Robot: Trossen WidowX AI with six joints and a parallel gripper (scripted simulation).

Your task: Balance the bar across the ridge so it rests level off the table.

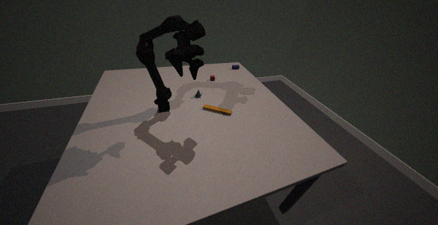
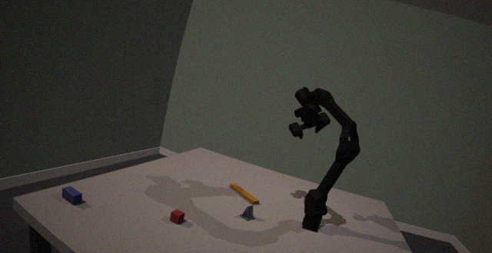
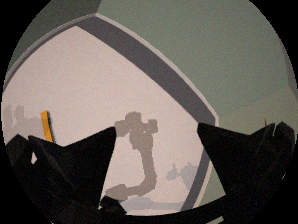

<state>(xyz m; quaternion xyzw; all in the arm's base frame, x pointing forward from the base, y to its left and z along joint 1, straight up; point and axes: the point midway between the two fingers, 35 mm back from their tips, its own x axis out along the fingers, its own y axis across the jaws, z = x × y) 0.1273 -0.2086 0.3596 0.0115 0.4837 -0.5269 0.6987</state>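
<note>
The orange bar [image 1: 217,109] [image 2: 244,194] [image 3: 47,127] lies flat on the table; in the wrist view it is partly hidden behind a finger. The small blue-grey ridge [image 1: 198,94] [image 2: 248,213] stands upright on the table a short way from the bar, with nothing on it. The ridge does not show in the wrist view. My gripper [image 1: 187,77] [image 2: 308,134] [image 3: 158,130] is open and empty, its fingers pointing down, high above the table and away from the bar.
A red cube [image 1: 212,78] [image 2: 177,217] sits on the table [image 1: 274,156] [image 2: 127,230] [image 3: 85,75] beyond the ridge in the top view. A blue-purple block [image 1: 235,67] [image 2: 71,195] lies near the table's far corner there. Arm shadows cross the tabletop.
</note>
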